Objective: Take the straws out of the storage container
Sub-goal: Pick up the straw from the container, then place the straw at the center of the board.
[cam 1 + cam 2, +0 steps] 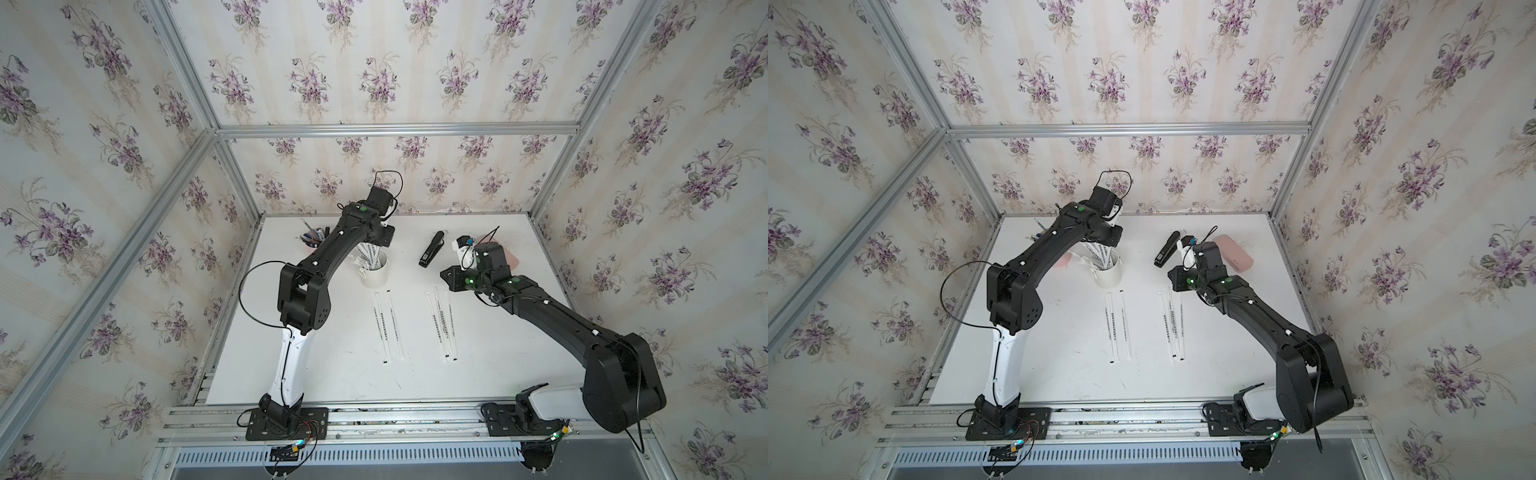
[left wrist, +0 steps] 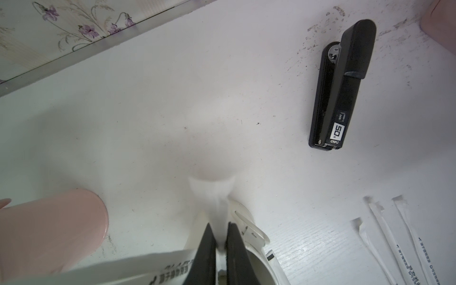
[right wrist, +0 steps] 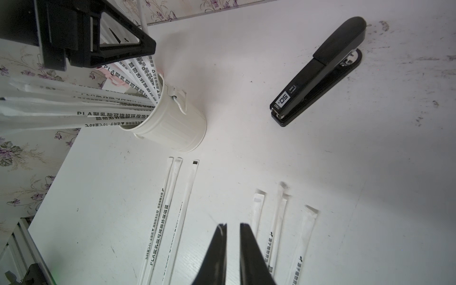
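Left gripper (image 2: 219, 225) clamped on one white paper-wrapped straw (image 2: 218, 204) above the small white ribbed cylindrical container (image 3: 172, 123), standing upright on the white table (image 3: 345, 172) with more straws (image 3: 111, 108) fanned inside; right gripper (image 3: 233, 225) slightly parted, empty, above loose straws (image 3: 162, 222) lying flat

straws (image 3: 161, 212): matt white paper wrappers | storage container (image 3: 172, 123): ribbed cream semi-gloss | stapler (image 3: 318, 71): matt black plastic | table (image 3: 345, 172): scuffed white
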Action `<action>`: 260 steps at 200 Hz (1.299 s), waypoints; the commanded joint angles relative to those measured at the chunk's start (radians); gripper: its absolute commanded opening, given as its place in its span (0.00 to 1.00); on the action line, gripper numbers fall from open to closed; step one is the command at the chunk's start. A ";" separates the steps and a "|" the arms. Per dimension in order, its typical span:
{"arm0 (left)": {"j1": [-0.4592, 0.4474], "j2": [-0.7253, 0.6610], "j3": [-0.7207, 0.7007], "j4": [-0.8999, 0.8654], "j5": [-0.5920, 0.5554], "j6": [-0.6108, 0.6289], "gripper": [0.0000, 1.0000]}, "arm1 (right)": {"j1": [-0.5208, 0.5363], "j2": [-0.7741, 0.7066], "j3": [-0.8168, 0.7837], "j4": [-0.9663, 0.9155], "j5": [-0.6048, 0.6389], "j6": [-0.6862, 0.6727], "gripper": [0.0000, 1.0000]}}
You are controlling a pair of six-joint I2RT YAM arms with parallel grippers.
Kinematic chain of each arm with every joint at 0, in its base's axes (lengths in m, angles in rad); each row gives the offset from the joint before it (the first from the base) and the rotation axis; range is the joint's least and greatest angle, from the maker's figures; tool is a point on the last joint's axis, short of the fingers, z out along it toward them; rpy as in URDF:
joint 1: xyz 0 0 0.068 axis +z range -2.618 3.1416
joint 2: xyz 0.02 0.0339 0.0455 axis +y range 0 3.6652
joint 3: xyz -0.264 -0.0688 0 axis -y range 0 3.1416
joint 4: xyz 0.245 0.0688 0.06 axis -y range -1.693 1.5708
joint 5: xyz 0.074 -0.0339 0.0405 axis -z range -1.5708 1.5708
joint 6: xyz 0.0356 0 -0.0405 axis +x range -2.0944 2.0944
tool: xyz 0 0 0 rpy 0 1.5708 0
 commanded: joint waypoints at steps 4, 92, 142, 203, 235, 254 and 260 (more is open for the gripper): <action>0.001 -0.025 0.000 0.008 0.008 -0.006 0.07 | 0.000 -0.011 0.005 0.003 0.007 -0.004 0.16; 0.001 -0.165 -0.020 0.055 0.087 -0.047 0.05 | 0.000 -0.029 0.018 -0.015 0.003 0.003 0.16; -0.004 -0.272 -0.021 0.107 0.126 -0.034 0.00 | 0.000 -0.061 0.028 -0.028 0.008 0.015 0.16; -0.067 -0.491 -0.030 0.113 0.152 -0.020 0.00 | 0.005 -0.113 0.054 -0.050 0.005 0.045 0.15; -0.081 -0.602 -0.125 -0.013 0.303 -0.171 0.00 | 0.008 -0.148 0.037 -0.051 0.014 0.053 0.15; -0.084 -0.685 -0.291 -0.033 0.382 -0.271 0.00 | 0.009 -0.150 0.015 -0.047 0.014 0.056 0.15; -0.085 -0.707 -0.340 -0.036 0.389 -0.300 0.00 | 0.009 -0.146 0.010 -0.044 0.011 0.057 0.15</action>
